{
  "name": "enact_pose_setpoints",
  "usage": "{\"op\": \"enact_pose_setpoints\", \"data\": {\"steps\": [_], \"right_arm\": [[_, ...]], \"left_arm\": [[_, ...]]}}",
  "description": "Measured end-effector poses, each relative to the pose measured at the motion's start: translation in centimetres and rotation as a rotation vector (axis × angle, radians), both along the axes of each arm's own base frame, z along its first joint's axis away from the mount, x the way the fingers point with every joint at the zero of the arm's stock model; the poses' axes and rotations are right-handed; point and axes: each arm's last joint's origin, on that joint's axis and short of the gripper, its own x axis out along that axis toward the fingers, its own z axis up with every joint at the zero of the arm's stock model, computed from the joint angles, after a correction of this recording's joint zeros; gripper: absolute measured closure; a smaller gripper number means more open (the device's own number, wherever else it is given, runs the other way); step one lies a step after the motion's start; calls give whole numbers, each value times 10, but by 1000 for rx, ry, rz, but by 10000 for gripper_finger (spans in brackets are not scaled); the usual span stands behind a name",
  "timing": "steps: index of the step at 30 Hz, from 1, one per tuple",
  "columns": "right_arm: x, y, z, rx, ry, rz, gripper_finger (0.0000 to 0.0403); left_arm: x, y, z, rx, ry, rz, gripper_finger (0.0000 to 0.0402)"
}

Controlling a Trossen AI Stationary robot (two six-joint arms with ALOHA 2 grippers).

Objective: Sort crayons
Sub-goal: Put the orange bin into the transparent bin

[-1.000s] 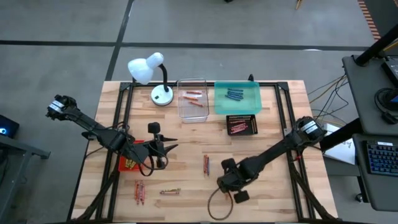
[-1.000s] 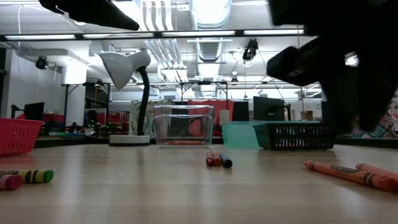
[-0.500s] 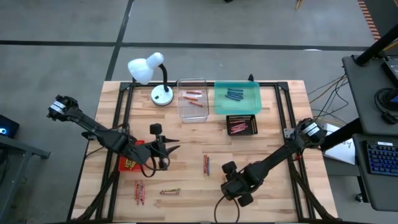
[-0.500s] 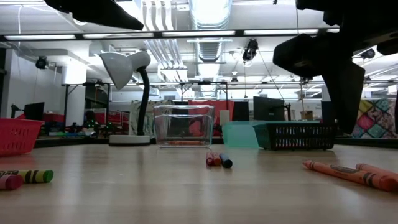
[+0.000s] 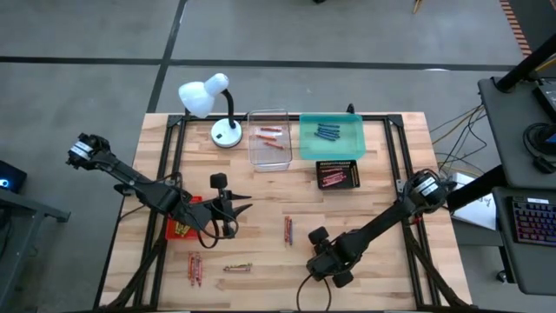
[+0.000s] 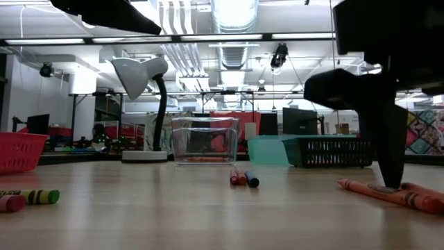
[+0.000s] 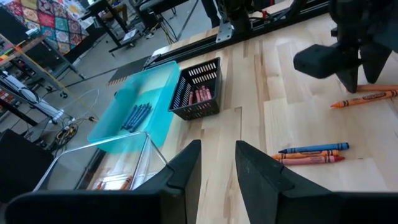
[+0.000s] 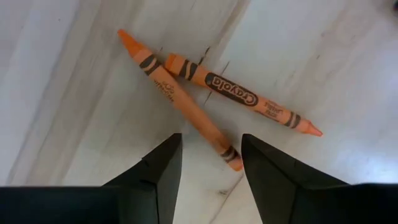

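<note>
Wood table [image 5: 382, 187]: I've dropped my right gripper [image 8: 210, 163], fingers now apart, over two orange crayons [image 8: 205, 106]. Grab's next.

Open-plan robotics lab: ceiling strip lights [image 6: 229, 35], monitors [image 6: 298, 121], wooden workbench [image 5: 382, 200].

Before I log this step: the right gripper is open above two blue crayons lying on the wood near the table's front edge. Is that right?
Not quite. The crayons under the right gripper are orange, not blue; the right wrist view shows both clearly, lying touching on the bare wood. The rest holds: the gripper is open above them, near the table's front edge, as the high view shows.
</note>
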Motion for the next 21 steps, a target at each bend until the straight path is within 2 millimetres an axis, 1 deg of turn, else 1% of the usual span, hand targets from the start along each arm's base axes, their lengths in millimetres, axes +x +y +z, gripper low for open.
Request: {"op": "enact_pose_setpoints", "data": {"steps": [5, 10, 21], "right_arm": [[1, 1, -6, -8, 13, 20, 255], [2, 1, -8, -12, 18, 41, 278], [1, 1, -9, -13, 23, 80, 364]], "left_arm": [[0, 0, 0, -1, -2, 0, 320], [0, 0, 0, -1, -2, 0, 320], [0, 0, 0, -3, -6, 0, 320]]}}
